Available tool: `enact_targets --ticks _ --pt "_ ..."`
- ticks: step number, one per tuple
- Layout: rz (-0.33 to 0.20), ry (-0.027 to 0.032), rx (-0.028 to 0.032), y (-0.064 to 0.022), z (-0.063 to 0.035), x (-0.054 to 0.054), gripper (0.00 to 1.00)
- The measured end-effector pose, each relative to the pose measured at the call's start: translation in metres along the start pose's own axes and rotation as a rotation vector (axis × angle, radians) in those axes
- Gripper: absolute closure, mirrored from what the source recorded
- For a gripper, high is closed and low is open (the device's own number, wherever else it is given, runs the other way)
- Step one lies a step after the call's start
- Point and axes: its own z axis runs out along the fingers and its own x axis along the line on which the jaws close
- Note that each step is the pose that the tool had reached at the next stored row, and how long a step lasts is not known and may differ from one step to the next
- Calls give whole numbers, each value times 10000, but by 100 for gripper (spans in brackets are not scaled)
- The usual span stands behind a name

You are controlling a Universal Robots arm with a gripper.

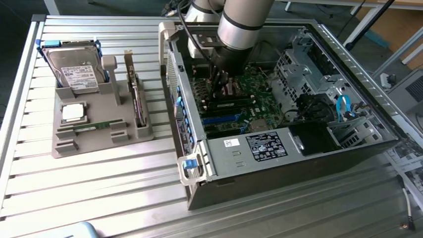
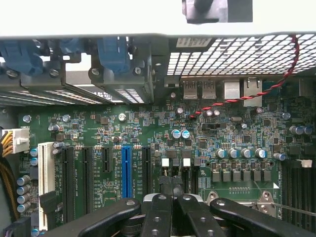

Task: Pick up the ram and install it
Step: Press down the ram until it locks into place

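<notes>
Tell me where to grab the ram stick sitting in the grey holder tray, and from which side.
Grip the ram at the middle of its length, pinching across its two thin faces, and come in from straight above. It rests lengthwise in the grey holder with raised blocks at its ends, so the middle of its upper edge looks like the freest part.

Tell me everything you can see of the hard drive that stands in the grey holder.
The hard drive is a flat silver metal box with a white printed label on its broad face and blue strips along both sides. It stands on its edge, leaning back a little, in the far slot of the grey holder, to the exterior view's left of the computer case. It touches only the holder.
</notes>
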Motion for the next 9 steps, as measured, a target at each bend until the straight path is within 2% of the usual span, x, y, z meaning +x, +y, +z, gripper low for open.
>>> enact_targets --ticks 9 --pt "-1 -4 2 -2 36 -1 89"
